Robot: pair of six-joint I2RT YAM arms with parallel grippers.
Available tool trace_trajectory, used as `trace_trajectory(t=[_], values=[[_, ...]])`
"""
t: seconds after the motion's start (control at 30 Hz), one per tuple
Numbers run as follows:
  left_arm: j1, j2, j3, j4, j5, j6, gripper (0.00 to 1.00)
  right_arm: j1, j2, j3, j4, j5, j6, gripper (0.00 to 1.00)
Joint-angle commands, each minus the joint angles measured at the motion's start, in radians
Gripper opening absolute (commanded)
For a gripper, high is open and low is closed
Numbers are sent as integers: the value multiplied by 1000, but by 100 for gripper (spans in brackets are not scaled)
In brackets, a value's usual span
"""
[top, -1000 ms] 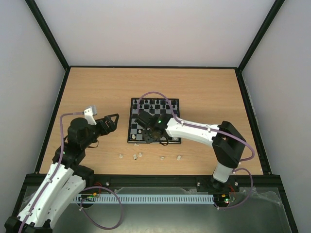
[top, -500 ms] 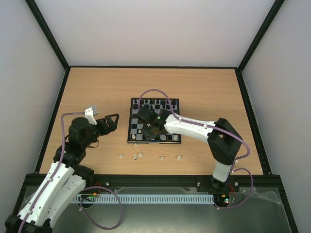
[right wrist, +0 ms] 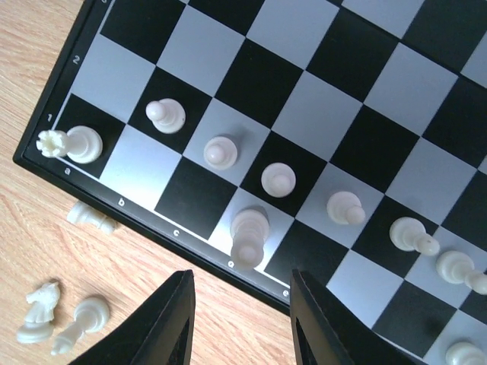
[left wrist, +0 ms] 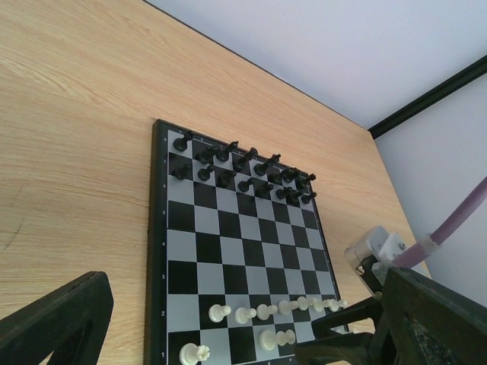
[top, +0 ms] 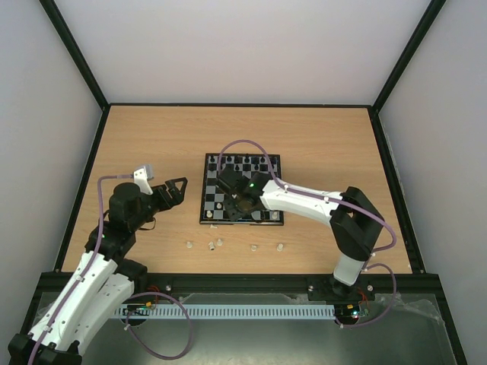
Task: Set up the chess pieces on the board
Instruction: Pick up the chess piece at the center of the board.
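— What is worrying you here?
— The right gripper [right wrist: 242,283] is hovering low over the near edge of the board [right wrist: 251,80], its fingers standing partly apart and gripping nothing. A tall white piece [right wrist: 249,228] is standing just ahead of them. A careless sideways swing is likely risking a knock that sends it into the row of pawns [right wrist: 278,179] beyond it.
— And the other arm?
— The left gripper [top: 175,190] is hanging fully spread and empty over the table [top: 152,144], well apart from the board.
— Are any trays or boxes holding things?
— None are showing. The board is carrying the black pieces [left wrist: 243,163] on its far two rows, plus the pawns, the tall piece and a rook [right wrist: 72,143] in the corner. Several loose white pieces [right wrist: 80,319] are lying on the wood beside the near edge.
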Motion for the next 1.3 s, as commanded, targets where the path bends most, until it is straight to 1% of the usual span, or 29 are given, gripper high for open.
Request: trace_trajectory(t=[0.0, 0.27, 0.43, 0.57, 0.67, 0.8, 0.9, 1.1, 1.27], values=[[7, 1, -7, 19, 0, 15, 99, 9, -67, -47, -30, 1, 3, 36], [11, -1, -1, 13, 10, 17, 100, 64, -229, -201, -80, 49, 85, 36], [10, -8, 0, 18, 26, 13, 99, 70, -340, -306, -158, 90, 178, 36], [12, -10, -7, 25, 37, 11, 99, 70, -432, -402, -173, 98, 262, 38], [12, -6, -11, 29, 51, 12, 100, 73, -484, -432, -191, 113, 301, 38], [12, -9, -19, 41, 62, 10, 100, 76, -487, -384, -221, 129, 321, 38], [11, -6, -19, 45, 69, 8, 100, 76, -454, -367, -240, 145, 321, 38], [11, -17, -19, 34, 64, 14, 100, 76, -474, -429, -252, 125, 360, 38], [11, 2, -40, 75, 84, 8, 99, 84, -502, -475, -261, 105, 404, 38]])
